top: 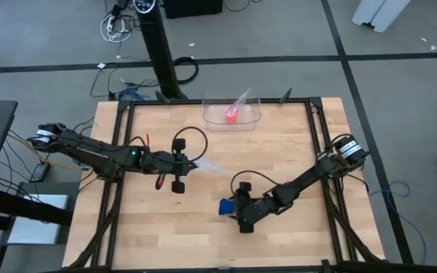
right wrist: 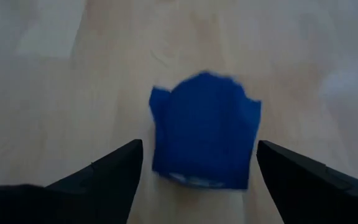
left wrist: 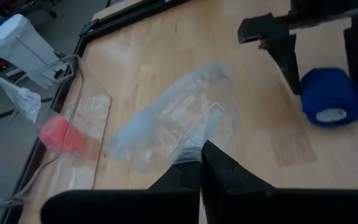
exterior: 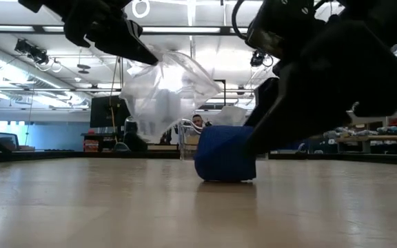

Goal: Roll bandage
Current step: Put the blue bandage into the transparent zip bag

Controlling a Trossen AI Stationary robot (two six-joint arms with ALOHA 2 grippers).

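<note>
Looking down from above, the biggest thing is a grey floor [top: 400,114] with dark lines on it. A black pole [top: 160,53] stands on it behind the table, and wires [top: 116,26] lie near the pole. From the low view, the room behind has long ceiling lights [exterior: 33,29] and benches, and a person [exterior: 197,122] shows far back.

Next comes one table [top: 279,235]. Its top is light wood with a black frame around it.

Two dark arms reach over the table. The left arm [top: 89,152] comes in from the left side. The right arm [top: 309,178] comes in from the right side.

One clear tray [top: 232,112] sits at the back edge of the table. One small pink roll [top: 231,115] lies in it.

One clear bag [exterior: 164,86] hangs above the wood near the middle of the table. The left gripper [left wrist: 194,163] has its fingers pinched tight on one end of the bag.

One bandage [right wrist: 204,130] sits on the wood toward the front, a bit right of the middle. It is bright blue and is wound up into a short fat roll. The right gripper [top: 231,209] is low over the table just by it. Its fingers [right wrist: 104,171] stand wide apart, one on each side of the bandage, and I cannot tell if they touch it. The bag and the bandage are apart.
</note>
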